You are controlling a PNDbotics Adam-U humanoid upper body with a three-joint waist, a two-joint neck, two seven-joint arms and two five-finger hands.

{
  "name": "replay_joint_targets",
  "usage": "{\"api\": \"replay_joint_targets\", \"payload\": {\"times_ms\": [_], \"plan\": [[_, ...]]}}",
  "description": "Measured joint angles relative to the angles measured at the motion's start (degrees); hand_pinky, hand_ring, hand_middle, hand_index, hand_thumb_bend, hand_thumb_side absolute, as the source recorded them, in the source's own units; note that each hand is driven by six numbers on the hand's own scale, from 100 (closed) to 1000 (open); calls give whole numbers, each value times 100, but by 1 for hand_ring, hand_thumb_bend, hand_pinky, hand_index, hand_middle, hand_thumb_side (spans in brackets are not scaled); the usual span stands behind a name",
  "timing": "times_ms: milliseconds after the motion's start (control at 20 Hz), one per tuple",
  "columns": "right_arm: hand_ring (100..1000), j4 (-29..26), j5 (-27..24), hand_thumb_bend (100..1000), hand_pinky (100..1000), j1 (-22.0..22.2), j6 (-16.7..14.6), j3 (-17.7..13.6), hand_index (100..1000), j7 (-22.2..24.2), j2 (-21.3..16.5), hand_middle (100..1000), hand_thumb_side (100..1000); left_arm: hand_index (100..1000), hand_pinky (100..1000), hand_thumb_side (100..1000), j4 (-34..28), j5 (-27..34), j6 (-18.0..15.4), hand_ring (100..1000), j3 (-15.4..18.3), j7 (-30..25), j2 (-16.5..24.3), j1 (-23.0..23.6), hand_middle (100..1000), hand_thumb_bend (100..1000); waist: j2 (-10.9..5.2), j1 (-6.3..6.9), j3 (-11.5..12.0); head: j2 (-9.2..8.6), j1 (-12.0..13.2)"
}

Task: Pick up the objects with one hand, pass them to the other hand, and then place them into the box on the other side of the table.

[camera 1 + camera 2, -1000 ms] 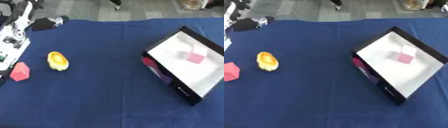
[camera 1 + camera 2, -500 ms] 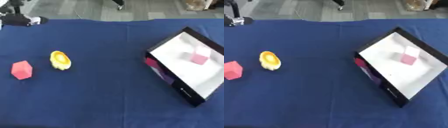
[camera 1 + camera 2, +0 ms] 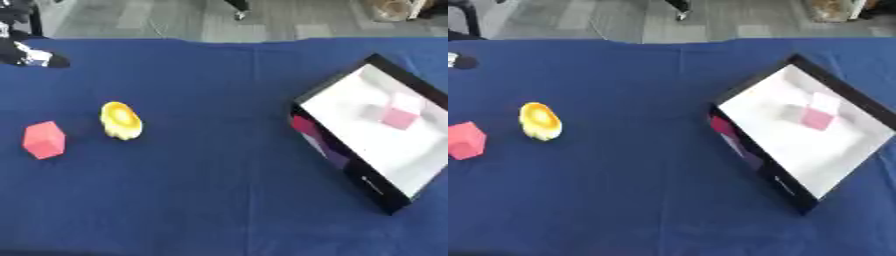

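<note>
A pink-red block (image 3: pixel 44 140) lies on the blue tablecloth at the left. Just right of it sits a yellow rounded object (image 3: pixel 120 120). At the right stands a black-rimmed box (image 3: pixel 343 164) with a white inside, and a small pink cube (image 3: pixel 401 118) rests in it. My left hand (image 3: pixel 30 55) shows only as a black and white shape at the far left corner, well away from both objects and holding nothing that I can see. My right hand is out of view.
The blue cloth (image 3: pixel 219 200) covers the whole table. Its far edge (image 3: pixel 227 41) meets a grey floor. Something dark stands on the floor beyond the far edge, at the top middle.
My left arm, which stood over the pink-red block at the left edge, has drawn back to the far left corner. The block and the yellow object lie where they were.
</note>
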Motion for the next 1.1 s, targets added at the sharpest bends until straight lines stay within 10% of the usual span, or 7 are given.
{"api": "replay_joint_targets", "payload": {"times_ms": [1100], "plan": [[1000, 32, 164, 100, 1000, 113, 3, -7, 1000, -44, 0, 996, 240, 834, 911, 183, -2, -576, -148, 897, -88, -1970, 296, 377, 813, 982, 6, 0, 22, 0, 165]]}}
